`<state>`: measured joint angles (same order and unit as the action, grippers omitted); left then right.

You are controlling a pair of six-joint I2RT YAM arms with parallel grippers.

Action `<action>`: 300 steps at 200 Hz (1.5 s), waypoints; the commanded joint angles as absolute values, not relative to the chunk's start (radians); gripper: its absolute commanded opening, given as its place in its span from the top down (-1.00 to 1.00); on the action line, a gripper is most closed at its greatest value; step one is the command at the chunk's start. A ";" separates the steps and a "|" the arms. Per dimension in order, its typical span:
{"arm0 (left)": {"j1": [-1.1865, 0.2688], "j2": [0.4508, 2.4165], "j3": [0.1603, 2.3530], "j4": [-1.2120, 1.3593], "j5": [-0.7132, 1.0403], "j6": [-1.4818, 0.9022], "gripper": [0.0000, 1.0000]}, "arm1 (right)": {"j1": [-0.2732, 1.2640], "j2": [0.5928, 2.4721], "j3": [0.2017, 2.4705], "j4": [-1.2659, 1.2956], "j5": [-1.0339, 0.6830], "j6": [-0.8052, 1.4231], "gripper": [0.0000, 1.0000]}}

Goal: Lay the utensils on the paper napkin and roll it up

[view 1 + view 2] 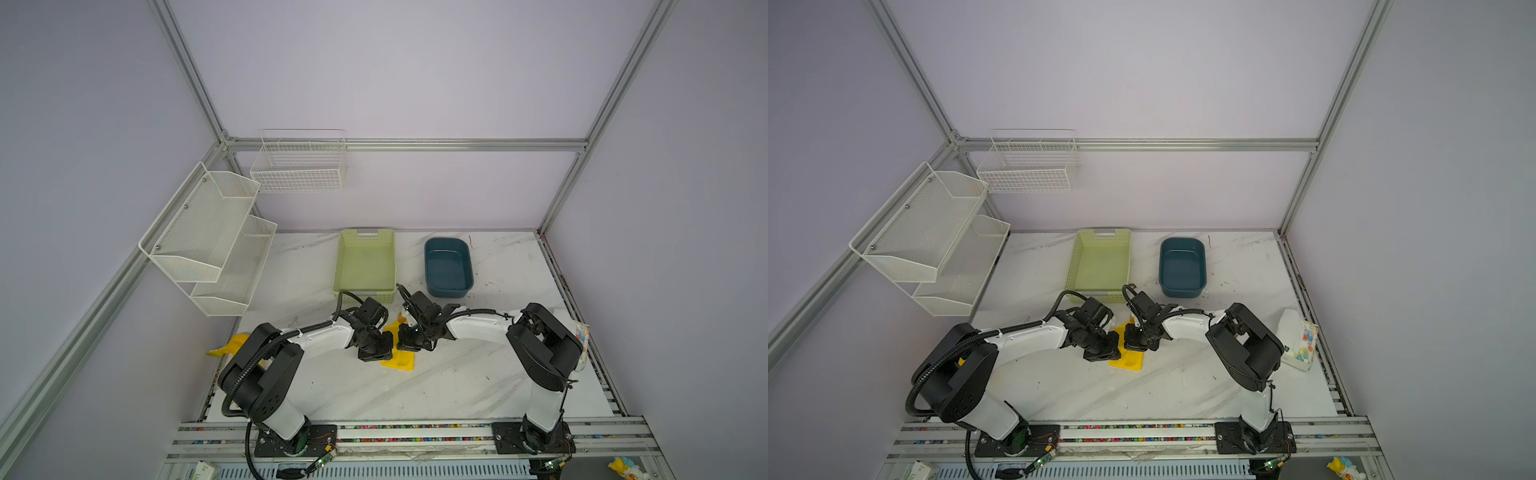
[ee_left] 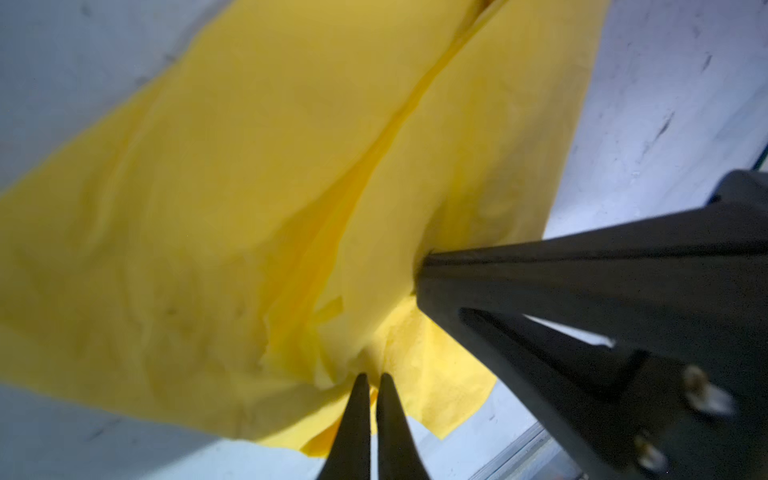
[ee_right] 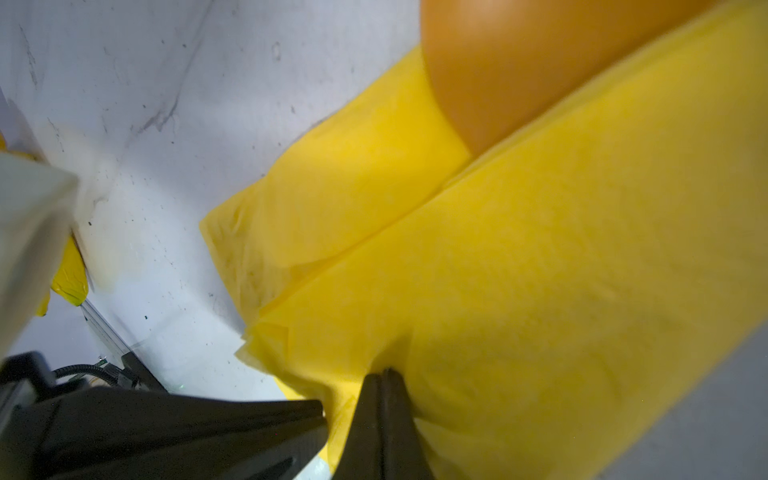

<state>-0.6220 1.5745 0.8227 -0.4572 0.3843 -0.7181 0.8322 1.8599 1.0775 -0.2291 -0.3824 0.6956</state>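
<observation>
Left claw (image 2: 372, 376) and right claw (image 3: 383, 372) seemingly pinch paper napkin (image 2: 249, 187) edges.

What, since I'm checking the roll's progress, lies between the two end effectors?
The paper napkin, folded over, fills the gap between left end effector and right end effector; both top views show it.

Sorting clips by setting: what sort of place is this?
Likely a robotics lab test cell: aluminium-frame enclosure, left arm and right arm on a rail, staged props like a green basket and blue tub.
</observation>
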 commanded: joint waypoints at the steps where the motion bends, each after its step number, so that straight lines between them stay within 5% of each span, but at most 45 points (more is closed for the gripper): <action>1: -0.621 1.529 0.848 -0.434 0.446 -0.725 0.84 | 0.837 1.884 1.056 -0.250 -0.366 0.686 0.91; 300: -0.640 1.645 0.744 -0.377 0.471 -0.739 0.87 | 0.770 1.945 1.233 -0.293 -0.320 0.643 0.92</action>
<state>-0.6357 1.6436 0.7891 -0.3363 0.5137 -0.7403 0.7799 1.9030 1.2182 -0.2737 -0.3347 0.6670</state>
